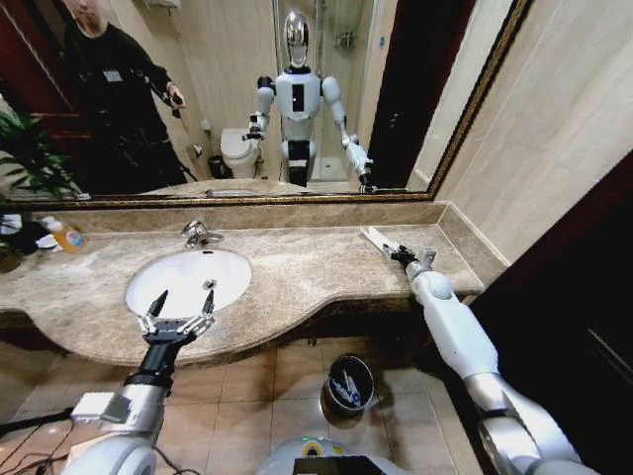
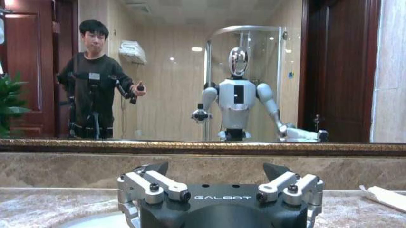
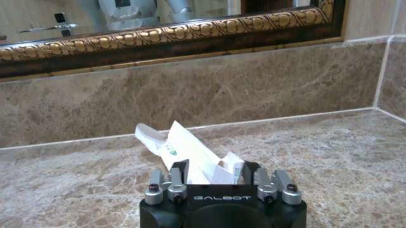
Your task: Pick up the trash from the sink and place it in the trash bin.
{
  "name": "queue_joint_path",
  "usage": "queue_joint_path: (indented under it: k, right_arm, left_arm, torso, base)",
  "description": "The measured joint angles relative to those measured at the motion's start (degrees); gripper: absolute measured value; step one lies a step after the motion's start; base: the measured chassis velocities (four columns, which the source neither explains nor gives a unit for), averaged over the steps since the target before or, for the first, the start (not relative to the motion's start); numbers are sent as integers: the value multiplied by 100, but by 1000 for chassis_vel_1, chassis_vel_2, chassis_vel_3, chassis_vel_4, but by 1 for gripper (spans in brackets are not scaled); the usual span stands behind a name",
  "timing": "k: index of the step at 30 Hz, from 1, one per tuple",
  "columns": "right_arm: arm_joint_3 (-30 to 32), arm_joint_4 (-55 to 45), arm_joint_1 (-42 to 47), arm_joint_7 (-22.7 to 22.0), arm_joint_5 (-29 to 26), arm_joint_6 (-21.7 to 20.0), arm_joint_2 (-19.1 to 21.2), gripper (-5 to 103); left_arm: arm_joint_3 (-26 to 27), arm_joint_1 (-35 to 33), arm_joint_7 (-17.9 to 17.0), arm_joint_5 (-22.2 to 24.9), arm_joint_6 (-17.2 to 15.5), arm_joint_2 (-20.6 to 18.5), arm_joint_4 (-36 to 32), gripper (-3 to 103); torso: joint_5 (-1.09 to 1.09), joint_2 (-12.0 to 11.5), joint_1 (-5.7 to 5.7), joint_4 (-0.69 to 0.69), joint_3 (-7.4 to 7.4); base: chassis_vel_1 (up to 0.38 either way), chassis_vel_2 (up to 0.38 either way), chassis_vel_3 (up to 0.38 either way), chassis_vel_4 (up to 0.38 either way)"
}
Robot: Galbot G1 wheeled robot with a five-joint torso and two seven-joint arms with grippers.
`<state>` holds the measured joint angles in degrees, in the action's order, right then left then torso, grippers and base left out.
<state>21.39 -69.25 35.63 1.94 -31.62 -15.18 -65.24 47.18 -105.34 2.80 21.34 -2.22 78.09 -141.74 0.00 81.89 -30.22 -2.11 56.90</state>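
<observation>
Hovering over the sink [image 1: 188,279], our left claw [image 1: 182,300] gapes; our right claw [image 1: 404,259] is closing on the white packet [image 3: 190,154] on the bench [image 1: 316,267], beyond the sink.

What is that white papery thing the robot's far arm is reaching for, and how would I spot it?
Follow the beige marble countertop away from the white sink toward the corner where the wall turns. There the right gripper is at a flat white packet lying on the stone near the backsplash. It is crinkled paper with a small green mark, unlike the orange-liquid bottle at the counter's other end.
</observation>
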Motion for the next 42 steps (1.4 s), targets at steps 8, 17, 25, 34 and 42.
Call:
queue_joint_path:
  k: [8,17,25,34,42]
  right_arm:
    - [-6,-52,32,-5,9,-11,-10,33]
    - [30,-228,193,49,117,30,36,13]
    - [116,-1401,751,-146,-75,-47,322,0]
    - [462,-3411,2119,-503,-557,-166,800,0]
    - [1107,-5014,3581,-655,-924,-387,972,0]
  left_arm:
    - [0,0,0,0,0,0,0,100]
    - [0,0,0,0,0,0,0,100]
    - [0,0,0,0,0,0,0,100]
    - [0,0,1,0,0,0,0,100]
    - [0,-1,-1,0,0,0,0,100]
  torso:
    - [0,0,0,0,0]
    - [0,0,0,0,0]
    - [0,0,0,-1,0]
    - [1,0,0,0,0]
    - [1,0,0,0,-1]
  base:
    - [0,0,0,0]
    - [0,0,0,0]
    - [0,0,0,0]
    - [0,0,0,0]
    - [0,0,0,0]
